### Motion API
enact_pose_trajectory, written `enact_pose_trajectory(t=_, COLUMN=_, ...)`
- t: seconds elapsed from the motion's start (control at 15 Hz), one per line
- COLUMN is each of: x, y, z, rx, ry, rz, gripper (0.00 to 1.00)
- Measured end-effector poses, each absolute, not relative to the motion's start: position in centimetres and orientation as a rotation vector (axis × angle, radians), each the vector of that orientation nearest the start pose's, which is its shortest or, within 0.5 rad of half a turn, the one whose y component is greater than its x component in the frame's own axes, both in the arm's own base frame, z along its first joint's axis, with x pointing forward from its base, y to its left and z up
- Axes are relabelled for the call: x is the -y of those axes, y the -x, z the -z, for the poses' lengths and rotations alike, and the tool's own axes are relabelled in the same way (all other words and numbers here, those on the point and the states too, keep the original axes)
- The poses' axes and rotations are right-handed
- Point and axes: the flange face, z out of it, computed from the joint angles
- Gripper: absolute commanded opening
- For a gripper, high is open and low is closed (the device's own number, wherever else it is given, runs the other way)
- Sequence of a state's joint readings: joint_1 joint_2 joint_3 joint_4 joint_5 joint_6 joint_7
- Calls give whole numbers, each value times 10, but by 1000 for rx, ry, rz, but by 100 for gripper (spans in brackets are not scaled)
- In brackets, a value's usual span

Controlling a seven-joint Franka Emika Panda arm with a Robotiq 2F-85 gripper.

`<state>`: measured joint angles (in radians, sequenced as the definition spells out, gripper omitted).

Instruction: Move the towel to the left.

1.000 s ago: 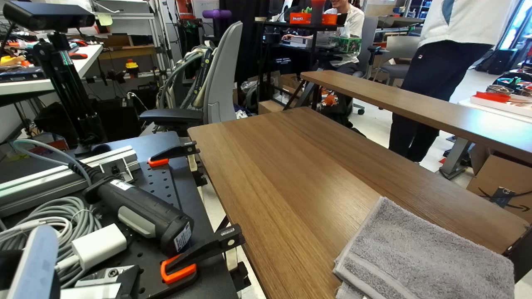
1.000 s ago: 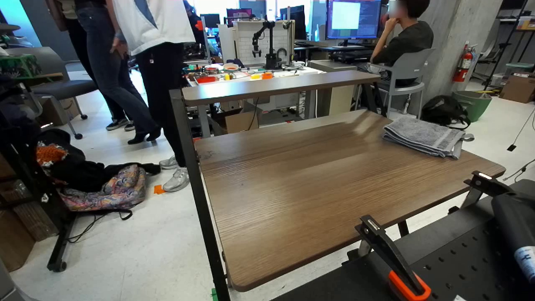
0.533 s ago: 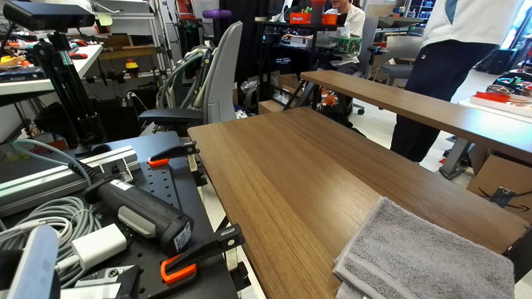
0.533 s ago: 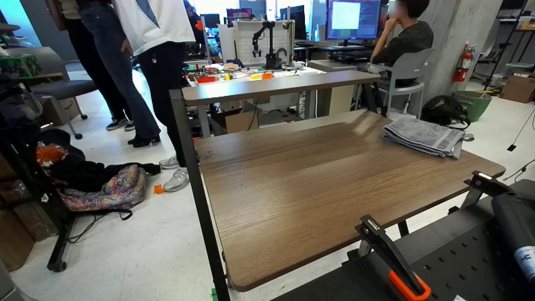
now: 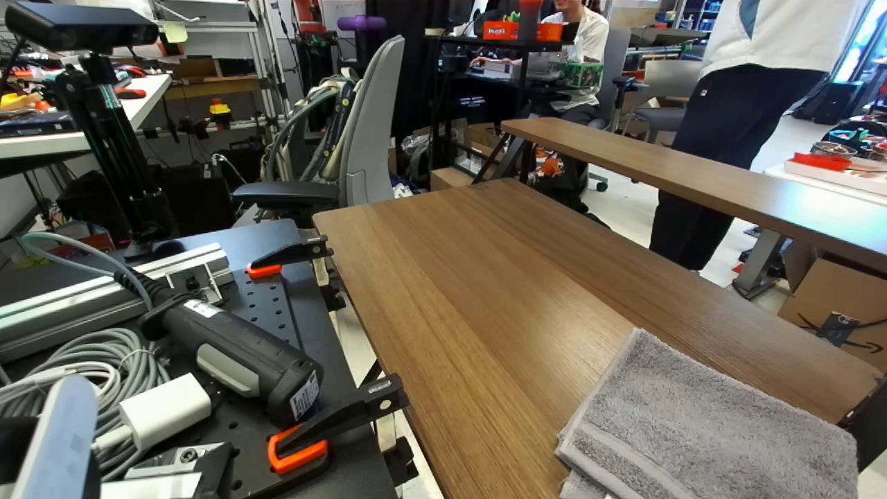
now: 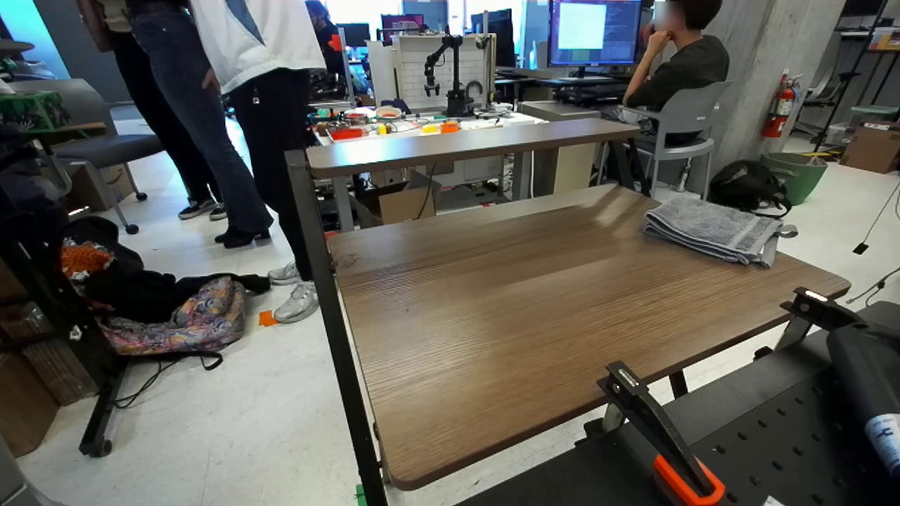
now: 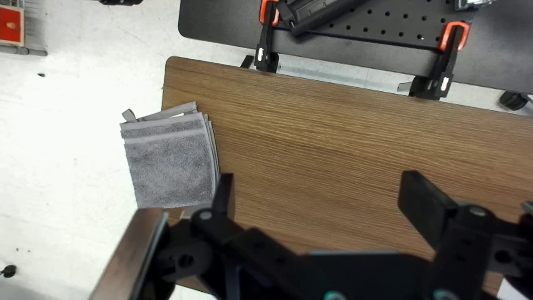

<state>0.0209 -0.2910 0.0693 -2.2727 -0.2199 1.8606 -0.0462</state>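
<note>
Gripper (image 7: 318, 188): jaws wide apart, nothing between; over the table (image 7: 316, 141) in the wrist view, outside both exterior views.
Towel (image 7: 171, 162): folded gray terry stack, left of center in the wrist view, right side of both exterior views; partly overhanging the table edge.
Grasp: not made yet; I'd call this lining up.
Table edge: if I push toward frame left in the wrist view, the overhang grows and the stack could slide to the floor (image 7: 75, 175).
Folds: if I pinch only the top layer, the rest likely fans out or stays behind.
Frame-left jaw: shows at the towel's lower right corner; height can't be told, so an off-line drop could shove the stack.
</note>
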Motion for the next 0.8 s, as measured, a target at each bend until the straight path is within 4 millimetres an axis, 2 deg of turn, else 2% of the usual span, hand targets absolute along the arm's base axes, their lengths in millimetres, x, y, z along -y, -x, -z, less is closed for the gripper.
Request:
enact_pose_trajectory(t=0.2, x=-26, y=-456, z=-467, rx=268, ry=3352, rz=-104, gripper=100)
enact_pose_trajectory(t=0.33, x=-26, y=-467, z=-458, rx=213, ry=3349, rz=-38, gripper=100)
enact_pose_trajectory(t=0.53, x=-17, y=-487, z=-429, rx=140, ry=3335, rz=3, gripper=100)
enact_pose_trajectory(t=0.8, x=18, y=-508, z=-380, rx=39, ry=3320, rz=-44, gripper=100)
